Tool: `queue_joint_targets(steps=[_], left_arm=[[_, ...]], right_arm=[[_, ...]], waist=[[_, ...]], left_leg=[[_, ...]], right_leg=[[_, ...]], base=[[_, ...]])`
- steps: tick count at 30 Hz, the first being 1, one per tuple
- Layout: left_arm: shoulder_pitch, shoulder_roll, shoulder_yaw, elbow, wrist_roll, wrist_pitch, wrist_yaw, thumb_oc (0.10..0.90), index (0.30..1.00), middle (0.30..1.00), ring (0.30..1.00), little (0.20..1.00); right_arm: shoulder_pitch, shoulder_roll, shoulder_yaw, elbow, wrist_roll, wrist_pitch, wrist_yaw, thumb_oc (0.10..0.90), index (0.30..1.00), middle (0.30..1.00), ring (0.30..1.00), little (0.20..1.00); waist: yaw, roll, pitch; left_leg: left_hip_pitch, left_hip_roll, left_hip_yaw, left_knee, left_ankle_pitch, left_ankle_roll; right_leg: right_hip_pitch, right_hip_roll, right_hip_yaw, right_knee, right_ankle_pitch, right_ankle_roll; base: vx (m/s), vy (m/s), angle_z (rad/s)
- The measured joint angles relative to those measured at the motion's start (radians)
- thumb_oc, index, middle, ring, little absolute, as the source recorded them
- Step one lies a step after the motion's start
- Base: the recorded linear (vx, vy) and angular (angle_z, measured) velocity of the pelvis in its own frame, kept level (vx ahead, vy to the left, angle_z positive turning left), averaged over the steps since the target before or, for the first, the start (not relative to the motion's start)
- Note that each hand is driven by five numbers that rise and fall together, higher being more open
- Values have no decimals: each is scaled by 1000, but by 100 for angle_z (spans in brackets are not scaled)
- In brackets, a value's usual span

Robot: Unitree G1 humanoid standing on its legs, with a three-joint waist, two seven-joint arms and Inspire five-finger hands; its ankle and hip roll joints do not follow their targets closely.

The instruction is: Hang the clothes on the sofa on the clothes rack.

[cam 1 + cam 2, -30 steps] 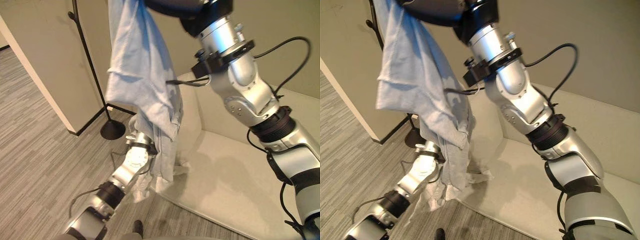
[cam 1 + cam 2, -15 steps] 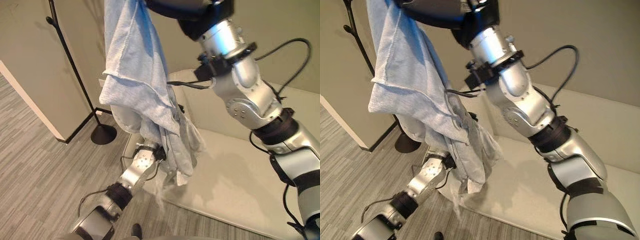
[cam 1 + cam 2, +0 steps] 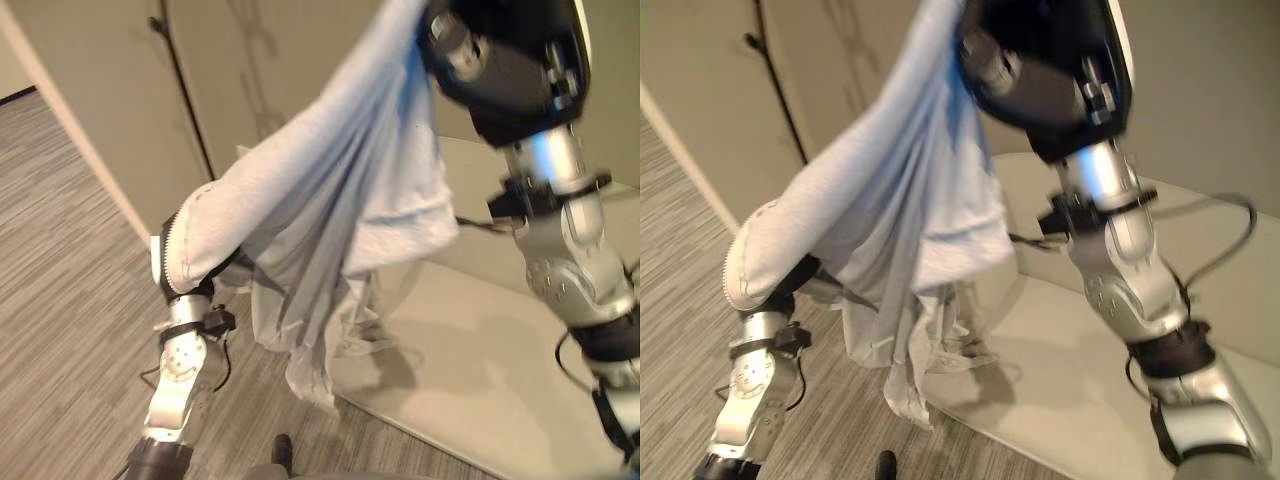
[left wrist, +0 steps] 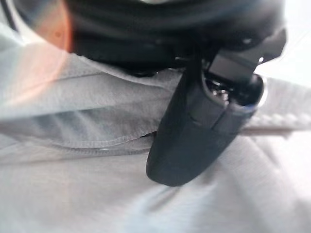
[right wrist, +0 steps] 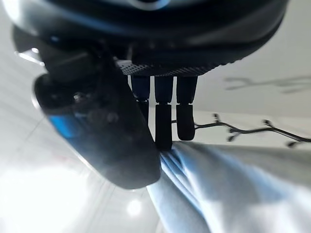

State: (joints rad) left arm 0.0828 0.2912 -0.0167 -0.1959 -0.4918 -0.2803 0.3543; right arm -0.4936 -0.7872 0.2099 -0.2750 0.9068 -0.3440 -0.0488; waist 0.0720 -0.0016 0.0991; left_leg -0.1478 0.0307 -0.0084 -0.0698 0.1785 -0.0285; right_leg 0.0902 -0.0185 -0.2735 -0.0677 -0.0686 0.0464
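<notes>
Both eye views look down from the head, side by side, sharing the shirt [image 3: 330, 220], the sofa [image 3: 480, 360] and the rack pole [image 3: 185, 90]. The left wrist view sits right against cloth past its thumb [image 4: 194, 131]. The right wrist view peers along its fingers [image 5: 165, 116], very close.

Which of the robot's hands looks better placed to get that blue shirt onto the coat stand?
Probably the right. The right robot hand pinches the blue shirt high up, near the rack's hooks. The left robot hand is lower, under the draped cloth, beside the rack pole.
</notes>
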Motion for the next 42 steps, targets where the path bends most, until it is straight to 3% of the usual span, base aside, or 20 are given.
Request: queue_joint_targets(steps=[4,7,8,9,10,11,12,14,15,16,22,24,26,28,32,34,36,38,40,42], left_arm=[[37,-56,-18,-23,-194,-6,-38,400,300,300,300,300],[48,-58,-35,-24,-336,-6,-42,400,300,300,300,300],[43,-57,-56,-30,-406,-8,-61,400,300,300,300,300],[14,-91,-138,-16,-450,-7,-81,400,300,300,300,300],[-2,-120,-175,-8,-454,-6,-82,400,300,300,300,300],[-26,-124,-206,1,-462,-6,-83,400,300,300,300,300],[-78,-98,-252,7,-484,-2,-101,400,300,300,300,300],[-120,-80,-277,10,-488,5,-112,400,300,300,300,300],[-155,-58,-305,27,-495,3,-130,400,300,300,300,300],[-163,-54,-329,26,-508,-4,-145,400,300,300,300,300],[-156,8,-360,66,-516,22,-163,400,300,300,300,300],[-144,20,-292,82,-472,23,-136,400,300,300,300,300],[-136,3,-279,90,-446,23,-131,400,300,300,300,300],[-117,13,-261,94,-435,21,-131,400,300,300,300,300],[-104,17,-258,116,-398,25,-137,400,300,300,300,300],[-103,14,-280,122,-398,35,-140,400,300,300,300,300],[-85,21,-314,116,-395,48,-156,400,300,300,300,300],[-59,1,-321,115,-367,49,-162,400,300,300,300,300],[-69,-24,-318,145,-360,59,-173,400,300,300,300,300],[-32,-20,-328,136,-350,91,-183,400,300,300,300,300]], right_arm=[[225,156,-86,29,-32,12,-31,400,300,300,300,300],[319,258,-33,81,-37,94,-60,400,300,300,300,300],[400,348,-24,78,-35,103,-53,400,300,300,300,300],[472,346,11,84,-34,159,-41,400,300,300,300,300],[477,312,28,89,-35,166,-37,400,300,300,300,300],[482,299,45,93,-35,165,-33,400,300,300,300,300],[483,284,109,93,-35,177,-20,400,300,300,300,300],[493,289,140,91,-40,208,9,400,300,300,300,300],[507,289,164,92,-40,213,23,400,300,300,300,300],[509,299,165,96,-44,229,43,400,300,300,300,300],[542,373,95,120,-98,254,41,400,300,300,300,300],[575,376,54,96,-117,254,43,400,300,300,300,300],[620,377,29,73,-115,252,42,400,300,300,300,300],[641,395,35,70,-115,252,56,400,300,300,300,300],[617,387,43,88,-114,251,86,400,300,300,300,300],[623,386,42,98,-113,251,86,400,300,300,300,300],[641,386,41,113,-112,251,86,400,300,300,300,300],[637,380,41,135,-109,251,85,400,300,300,300,300],[632,380,37,149,-107,253,74,400,300,300,300,300],[647,378,40,162,-109,255,71,400,300,300,300,300]], waist=[[35,58,56],[43,8,112],[19,-30,134],[-10,27,172],[-23,67,202],[-43,84,219],[-71,62,217],[-74,20,216],[-59,13,215],[-46,16,212],[-45,-31,191],[-53,-44,160],[-65,-50,132],[-72,-57,95],[-96,-46,100],[-136,-47,101],[-144,-91,81],[-139,-76,75],[-161,-56,97],[-191,-43,85]], left_leg=[[-47,-5,-35,-25,-8,-39],[-56,16,100,44,-93,8],[-52,72,104,94,-103,-33],[28,199,95,13,99,24],[68,230,73,1,164,40],[74,223,69,1,151,49],[45,183,104,12,132,26],[42,164,100,24,84,-34],[29,176,97,116,-62,-142],[12,196,121,170,-150,-168],[-39,64,136,239,-219,-60],[-40,1,130,233,-208,-23],[-25,-23,90,204,-203,14],[13,2,45,102,-155,30],[95,10,17,31,-146,60],[120,-7,-17,18,-140,52],[159,-64,-23,-5,-148,45],[169,-64,-19,-13,-165,29],[165,-56,-67,33,-224,26],[236,-37,-95,12,-238,20]], right_leg=[[-24,-11,-97,14,0,-9],[-47,-105,-112,38,-2,-11],[-30,-144,-118,39,-1,-10],[-27,-162,-96,143,-10,5],[-88,-191,-59,325,-32,39],[-157,-224,-36,433,-73,48],[-155,-257,-42,172,-36,88],[-145,-278,-48,6,137,93],[-93,-282,-81,14,182,125],[-71,-271,-88,-3,174,137],[-85,-409,-189,131,174,132],[-100,-462,-166,190,251,32],[-146,-475,-76,282,269,17],[-216,-343,58,359,88,56],[-357,-58,149,325,25,48],[-374,-11,176,249,48,74],[-378,-38,178,156,163,72],[-364,-30,181,130,219,-3],[-403,-36,155,285,118,43],[-349,-39,101,311,53,-21]], base=[[-140,164,63],[23,329,41],[39,509,68],[59,526,58],[58,420,26],[167,462,29],[199,482,42],[200,495,51],[191,530,53],[237,678,53],[172,432,46],[345,518,60],[278,316,69],[189,176,47],[279,130,18],[64,17,61],[0,0,45],[812,-38,-3],[762,-68,40],[430,-59,56]])
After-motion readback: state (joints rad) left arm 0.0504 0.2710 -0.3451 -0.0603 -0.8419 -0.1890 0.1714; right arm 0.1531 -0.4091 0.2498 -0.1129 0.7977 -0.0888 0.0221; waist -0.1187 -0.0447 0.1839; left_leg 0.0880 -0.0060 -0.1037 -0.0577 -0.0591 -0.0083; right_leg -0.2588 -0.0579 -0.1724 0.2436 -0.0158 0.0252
